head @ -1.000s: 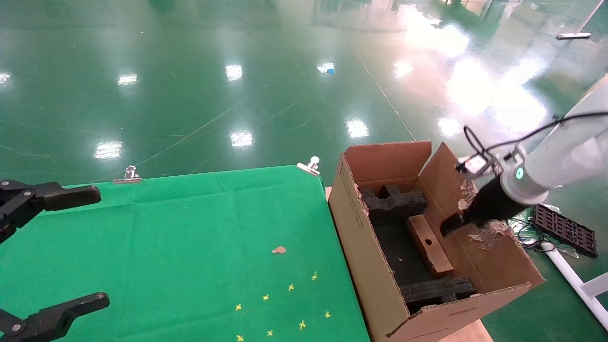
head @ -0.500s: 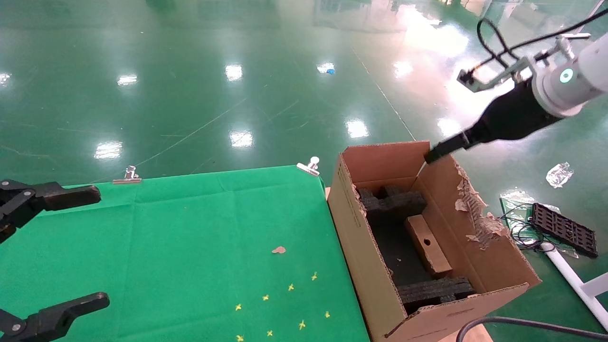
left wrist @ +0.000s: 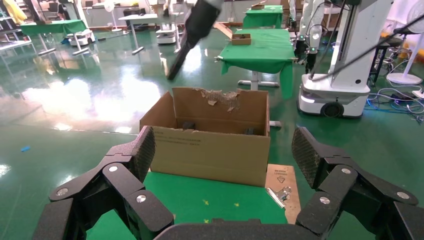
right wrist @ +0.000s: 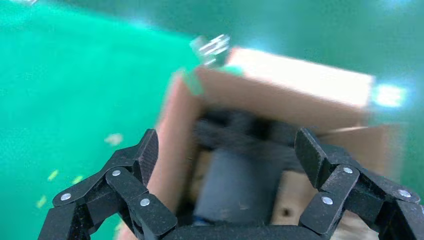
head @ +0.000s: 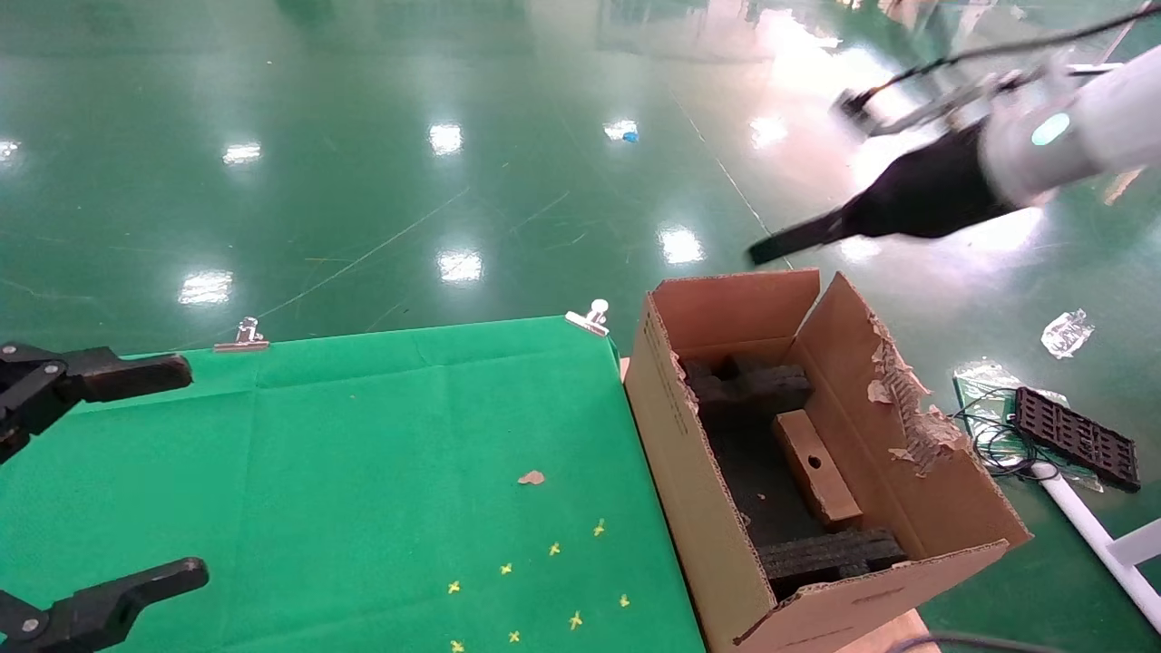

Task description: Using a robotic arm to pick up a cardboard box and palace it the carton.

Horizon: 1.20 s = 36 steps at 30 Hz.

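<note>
The carton (head: 717,508) stands open at the right end of the green table, its flaps ragged and black foam blocks (head: 753,388) lining it. The slim cardboard box (head: 827,490) lies inside on the dark floor along the right wall, its round hole facing up. My right gripper (head: 778,248) on the white arm (head: 1079,136) hangs above the carton's far edge, open and empty. In the right wrist view it (right wrist: 227,150) looks down into the carton (right wrist: 175,145), with the box (right wrist: 295,197) below. My left gripper (head: 190,472) is open and parked over the table's left side; its wrist view (left wrist: 225,165) faces the carton (left wrist: 215,150).
A green cloth (head: 363,472) covers the table, held by metal clips (head: 591,317) and marked with small yellow crosses (head: 555,549). A brown scrap (head: 531,477) lies on it. On the floor to the right lie a black tray (head: 1078,439), cables and a white pole (head: 1102,544).
My right gripper has risen out of the carton and swung up and toward the far edge. The cardboard box stays lying in the carton. The left arm has not moved.
</note>
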Available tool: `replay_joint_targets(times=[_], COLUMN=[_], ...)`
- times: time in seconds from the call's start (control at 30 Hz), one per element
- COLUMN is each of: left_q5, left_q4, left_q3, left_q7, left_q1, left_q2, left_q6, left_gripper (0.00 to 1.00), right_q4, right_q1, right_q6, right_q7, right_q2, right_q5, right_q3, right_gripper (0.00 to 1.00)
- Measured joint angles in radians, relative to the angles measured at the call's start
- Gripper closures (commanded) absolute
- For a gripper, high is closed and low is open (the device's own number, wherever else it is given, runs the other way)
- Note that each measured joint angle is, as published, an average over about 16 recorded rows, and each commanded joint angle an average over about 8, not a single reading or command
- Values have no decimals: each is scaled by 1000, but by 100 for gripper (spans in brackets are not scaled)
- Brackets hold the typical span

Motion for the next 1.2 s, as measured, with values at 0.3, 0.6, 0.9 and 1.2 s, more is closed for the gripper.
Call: replay_joint_targets(times=[0.3, 0.6, 0.9, 1.2], left_q5=[0, -1, -1, -1], left_q4=[0, 0, 0, 0], left_q3=[1, 1, 1, 2], left_q7=[0, 1, 1, 1], left_q1=[0, 0, -1, -1], left_q2=[0, 0, 0, -1], left_q6=[0, 0, 0, 0], left_gripper=[0, 0, 0, 0], right_q4=[178, 364, 550, 734], right_q1=[-164, -335, -507, -677], right_q6=[-19, -38, -57, -76], right_q7=[-78, -160, -241, -321], right_q2=[42, 86, 129, 172], right_q5=[70, 142, 213, 285], right_q3=[194, 395, 596, 796], right_gripper=[0, 0, 0, 0])
